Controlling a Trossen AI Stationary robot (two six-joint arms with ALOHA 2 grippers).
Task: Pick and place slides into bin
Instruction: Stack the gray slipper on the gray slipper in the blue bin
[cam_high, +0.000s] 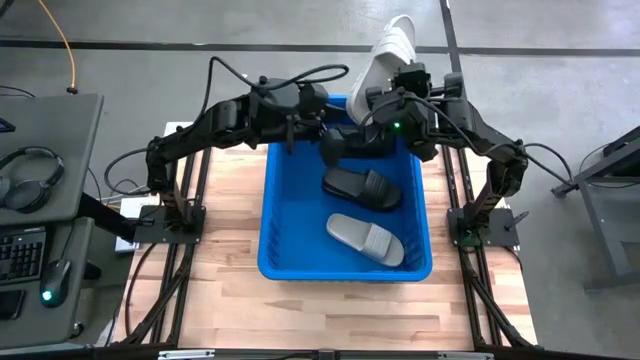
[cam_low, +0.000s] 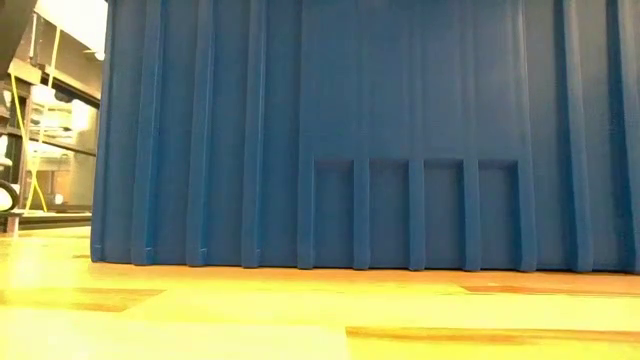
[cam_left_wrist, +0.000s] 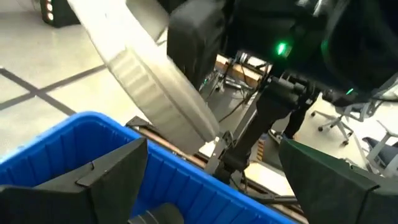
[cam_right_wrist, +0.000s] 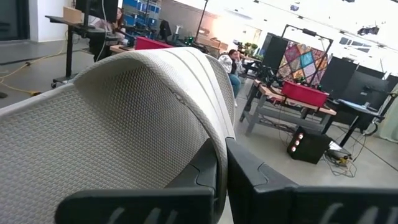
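My right pincer (cam_high: 392, 88) is clamped on a white slide (cam_high: 385, 52), holding it raised over the far rim of the blue bin (cam_high: 270, 215), with the sandal sticking out past the far edge of the surface (cam_high: 230, 300). From my right wrist the slide's textured pale strap (cam_right_wrist: 93, 137) fills most of what I see, and one dark finger (cam_right_wrist: 249, 177) presses against its edge. My left pincer (cam_high: 332, 145) hovers above the far end of the bin, close beside the right one; its fingers (cam_left_wrist: 106, 177) stand well apart with nothing between them, and past them I see the blue rim (cam_left_wrist: 186, 177) and the white slide's ribbed sole (cam_left_wrist: 149, 87) tilted above it. Three slides already lie on the bin floor: two black ones (cam_high: 362, 187) toward the far end and a grey one (cam_high: 366, 239) nearer the front, apart from each other. From surface height only the bin's ribbed blue wall (cam_low: 360, 130) shows.
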